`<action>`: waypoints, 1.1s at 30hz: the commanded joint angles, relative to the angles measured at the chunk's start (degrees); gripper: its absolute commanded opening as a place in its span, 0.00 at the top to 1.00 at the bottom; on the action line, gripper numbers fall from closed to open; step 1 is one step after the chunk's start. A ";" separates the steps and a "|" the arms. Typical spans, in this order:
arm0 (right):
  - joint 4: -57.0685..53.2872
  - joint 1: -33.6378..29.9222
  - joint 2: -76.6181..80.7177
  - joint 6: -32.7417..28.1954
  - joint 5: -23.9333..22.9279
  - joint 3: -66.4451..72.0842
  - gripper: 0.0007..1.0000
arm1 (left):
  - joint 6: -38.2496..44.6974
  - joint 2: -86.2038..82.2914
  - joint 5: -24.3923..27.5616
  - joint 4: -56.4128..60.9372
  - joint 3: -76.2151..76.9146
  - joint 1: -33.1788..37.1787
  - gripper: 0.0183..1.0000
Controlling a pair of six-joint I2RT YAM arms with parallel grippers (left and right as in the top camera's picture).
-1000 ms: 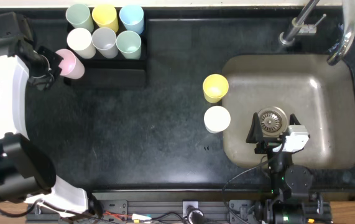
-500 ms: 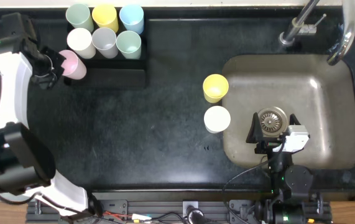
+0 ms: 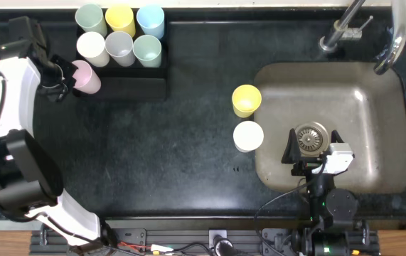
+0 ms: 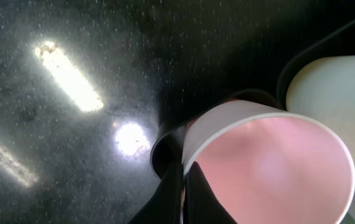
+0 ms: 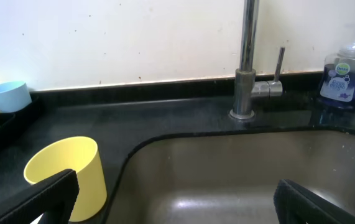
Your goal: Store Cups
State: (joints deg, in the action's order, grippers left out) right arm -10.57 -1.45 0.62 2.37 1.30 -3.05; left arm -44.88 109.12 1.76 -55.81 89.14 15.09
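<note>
A pink cup is upright, touching the left edge of the black tray, and my left gripper is shut on its rim. In the left wrist view the pink cup opens toward the camera, its rim pinched by the left gripper, with a white cup just beyond. Several cups stand in the tray's two back rows. A yellow cup and a white cup stand on the counter beside the sink. My right gripper stands open over the sink drain, holding nothing.
The steel sink takes up the right side, with a faucet and a soap bottle behind it. The yellow cup is close to the right gripper. Dark counter lies between tray and sink.
My left gripper has carried the pink cup a little to the right and down, closer against the tray's left edge. The right arm has not moved.
</note>
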 commanded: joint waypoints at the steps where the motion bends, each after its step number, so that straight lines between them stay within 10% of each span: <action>1: 0.28 -0.07 -0.42 0.26 0.37 0.11 0.00 | -0.66 1.31 -0.33 1.75 0.48 -0.61 0.94; 4: 0.28 -0.07 -0.42 0.26 0.37 0.11 0.00 | -0.66 1.31 -0.31 1.77 0.48 -0.59 0.01; 20: 0.28 -0.07 -0.42 0.26 0.37 0.11 0.00 | 2.40 -12.55 3.67 -0.04 0.50 -3.32 0.00; 33: 0.28 -0.07 -0.42 0.26 0.37 0.11 0.00 | 0.63 -11.82 -4.52 0.55 2.60 -46.84 0.00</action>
State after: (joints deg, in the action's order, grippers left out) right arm -10.57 -1.48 0.64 2.35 1.30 -3.05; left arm -41.76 95.18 1.17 -55.29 91.66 -24.25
